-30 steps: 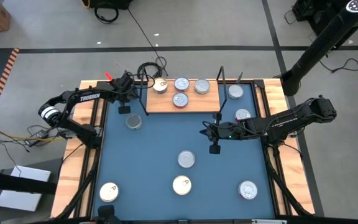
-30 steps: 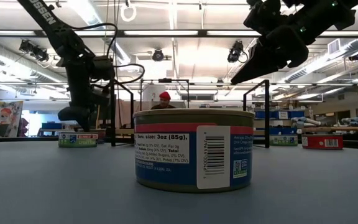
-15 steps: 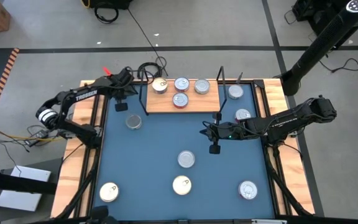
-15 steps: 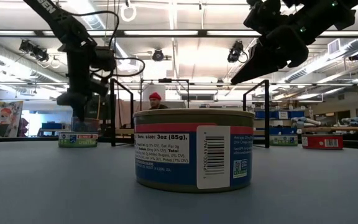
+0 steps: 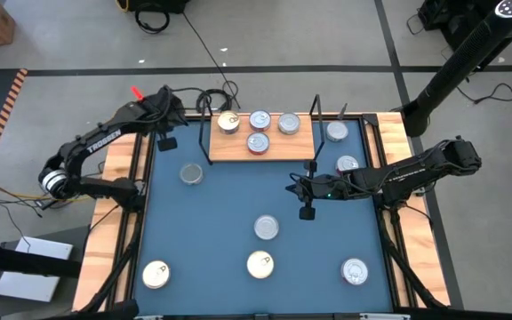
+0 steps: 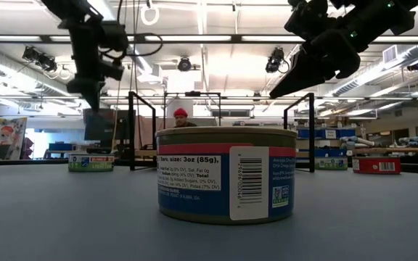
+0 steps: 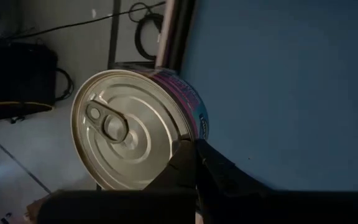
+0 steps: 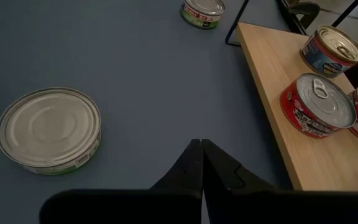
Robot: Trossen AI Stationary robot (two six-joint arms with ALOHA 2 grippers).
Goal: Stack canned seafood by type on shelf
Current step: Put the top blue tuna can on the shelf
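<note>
High view, upper middle: shelf (image 5: pixel 260 147) carrying four tins (image 5: pixel 258 141); left gripper (image 5: pixel 166 140) at upper left, fingers together on a tin's rim, holding it; right gripper (image 5: pixel 307 212) right of centre, pinched closed, empty. Loose tins scattered over blue table (image 5: pixel 220 213).
Low view, centre: big tin (image 6: pixel 226 183) filling foreground.
Left wrist view: silver-topped tin (image 7: pixel 132 136) held in closed fingertips (image 7: pixel 194 163).
Right wrist view: shelf at right, red tin (image 8: pixel 317 104) on it.

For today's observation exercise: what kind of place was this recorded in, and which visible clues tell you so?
Probably a robotics lab or workshop: two robot arms, left gripper and right gripper, at a blue table; cables on a concrete floor; ceiling strip lights.
</note>
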